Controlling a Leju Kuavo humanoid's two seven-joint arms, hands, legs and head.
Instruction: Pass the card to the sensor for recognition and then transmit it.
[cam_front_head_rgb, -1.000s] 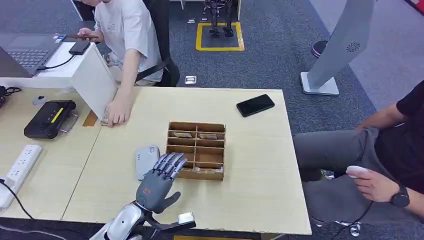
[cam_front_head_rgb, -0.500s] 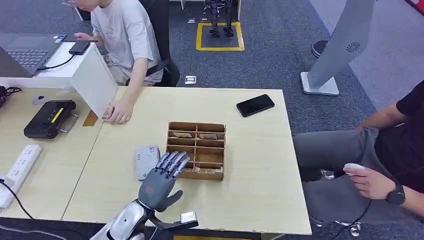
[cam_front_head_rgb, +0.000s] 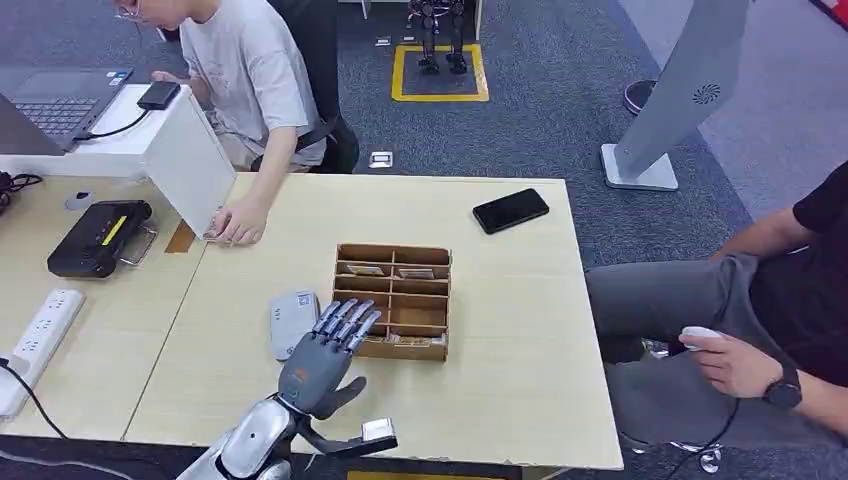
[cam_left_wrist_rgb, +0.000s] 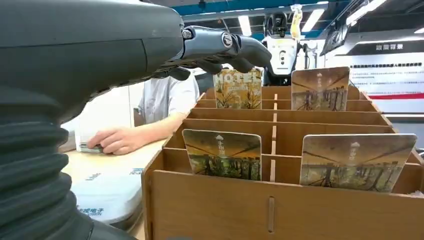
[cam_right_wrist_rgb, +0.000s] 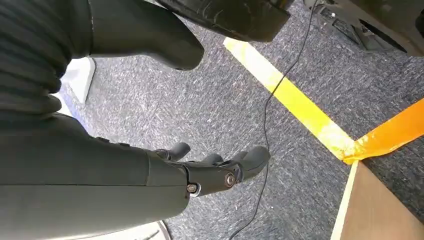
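The pale wood counter (cam_front_head_rgb: 500, 300) carries a compartmented wooden box (cam_front_head_rgb: 392, 300) at its centre, with a white sensor (cam_front_head_rgb: 291, 322) just beside it at 9 o'clock. A black phone (cam_front_head_rgb: 511, 210) lies at 1 o'clock, and a person's hand (cam_front_head_rgb: 237, 225) rests at 10 o'clock.

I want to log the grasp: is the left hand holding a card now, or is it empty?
Empty. The left hand hovers open at the box, fingers above the cards, gripping none.
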